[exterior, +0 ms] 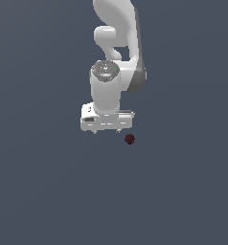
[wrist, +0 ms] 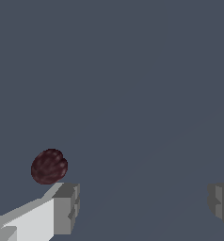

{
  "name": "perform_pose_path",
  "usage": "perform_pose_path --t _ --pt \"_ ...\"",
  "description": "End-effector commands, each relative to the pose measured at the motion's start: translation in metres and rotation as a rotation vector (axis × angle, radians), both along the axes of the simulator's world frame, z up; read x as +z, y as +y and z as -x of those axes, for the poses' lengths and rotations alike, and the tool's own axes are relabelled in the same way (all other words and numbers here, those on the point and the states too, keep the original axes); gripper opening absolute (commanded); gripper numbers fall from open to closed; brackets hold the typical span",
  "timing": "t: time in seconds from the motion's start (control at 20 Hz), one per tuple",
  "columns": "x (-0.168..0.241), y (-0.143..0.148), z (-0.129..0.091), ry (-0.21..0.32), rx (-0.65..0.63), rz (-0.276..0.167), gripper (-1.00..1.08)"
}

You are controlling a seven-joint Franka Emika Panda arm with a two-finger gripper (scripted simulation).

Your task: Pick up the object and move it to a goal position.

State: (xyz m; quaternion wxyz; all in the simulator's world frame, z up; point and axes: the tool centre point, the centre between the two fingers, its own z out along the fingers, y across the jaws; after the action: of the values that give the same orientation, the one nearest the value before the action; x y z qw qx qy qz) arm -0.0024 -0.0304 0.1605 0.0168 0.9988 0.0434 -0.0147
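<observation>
The object is a tiny dark maroon-red ball (exterior: 130, 139) lying on the grey floor, just beyond the gripper toward the exterior view's right. The white gripper (exterior: 106, 131) points down, seen from above, and is far larger than the ball. In the wrist view the ball (wrist: 49, 166) lies just outside one fingertip (wrist: 66, 208), not between the fingers. The other fingertip (wrist: 221, 205) stands far apart from it, so the gripper (wrist: 143, 207) is open and empty.
The plain dark grey floor (exterior: 39, 191) spreads all round. The white arm (exterior: 118, 43) rises behind the gripper toward the top of the exterior view.
</observation>
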Motion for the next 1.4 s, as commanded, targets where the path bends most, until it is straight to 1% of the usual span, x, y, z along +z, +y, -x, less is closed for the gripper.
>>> perform_pose_path --t 0.0,0.2,0.5,0.75,1.0,1.35 --pt "-0.008 0.010 0.002 0.000 0.044 -0.002 1.00" --pt "-0.025 0.033 0.009 -0.003 0.148 -0.008 1.00" --pt "-0.057 0.078 0.026 -0.010 0.349 -0.023 1.00" --pt "-0.074 0.103 0.038 -0.015 0.464 -0.035 1.00" --pt "-0.081 0.115 0.045 -0.018 0.518 -0.041 1.00" --pt "-0.087 0.115 0.045 -0.017 0.517 -0.041 1.00"
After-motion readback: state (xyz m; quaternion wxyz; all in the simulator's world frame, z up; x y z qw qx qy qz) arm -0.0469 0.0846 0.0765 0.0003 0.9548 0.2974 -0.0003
